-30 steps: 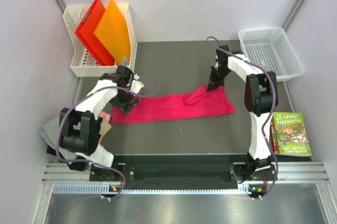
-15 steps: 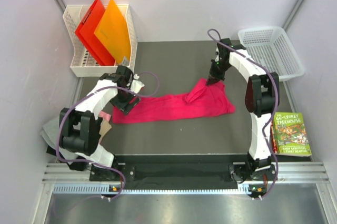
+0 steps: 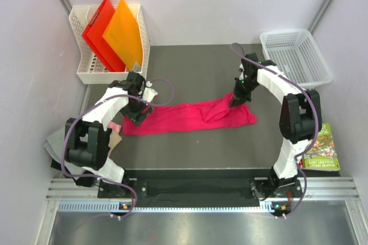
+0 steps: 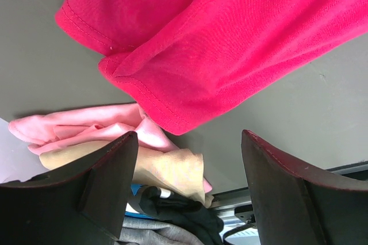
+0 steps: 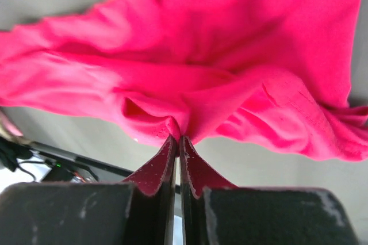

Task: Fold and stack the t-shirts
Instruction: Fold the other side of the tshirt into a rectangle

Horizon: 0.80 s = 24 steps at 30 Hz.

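My right gripper (image 5: 179, 138) has slid a bit nearer to me, still pinching a fold of the big bright pink cloth t-shirt (image 3: 184, 118), which lies across the dark grey table mat (image 3: 195, 69), its right end still bunched. My left gripper (image 3: 140, 115) stays spread wide over the shirt's left end, near the mat's edge, with open mat behind.
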Tool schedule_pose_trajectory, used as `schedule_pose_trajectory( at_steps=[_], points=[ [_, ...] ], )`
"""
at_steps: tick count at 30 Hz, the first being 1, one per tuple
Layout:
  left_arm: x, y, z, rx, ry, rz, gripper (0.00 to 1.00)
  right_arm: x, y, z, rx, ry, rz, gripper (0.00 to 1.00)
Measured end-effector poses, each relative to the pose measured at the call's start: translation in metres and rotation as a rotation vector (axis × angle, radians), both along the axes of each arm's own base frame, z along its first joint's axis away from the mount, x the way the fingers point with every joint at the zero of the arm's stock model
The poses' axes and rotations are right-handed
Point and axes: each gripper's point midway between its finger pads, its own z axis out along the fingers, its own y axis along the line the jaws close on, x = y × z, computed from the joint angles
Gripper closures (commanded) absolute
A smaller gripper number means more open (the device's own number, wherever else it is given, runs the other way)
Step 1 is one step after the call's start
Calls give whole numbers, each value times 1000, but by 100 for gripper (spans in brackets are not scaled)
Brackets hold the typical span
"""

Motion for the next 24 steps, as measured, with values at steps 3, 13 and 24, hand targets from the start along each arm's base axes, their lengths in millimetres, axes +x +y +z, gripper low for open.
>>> schedule_pose_trajectory(
  at_steps=[3, 13, 24],
  points=[
    [0, 0, 0, -1, 0, -1, 23, -18, -3, -20, -14, 57, 2, 97],
    [-3, 0, 1, -2, -6, -1, 23, -32, 5, -30, -23, 87, 32, 94],
    [-8, 2, 2, -2, -7, -1, 23, -22, 7, -20, -21, 53, 28, 95]
  ],
)
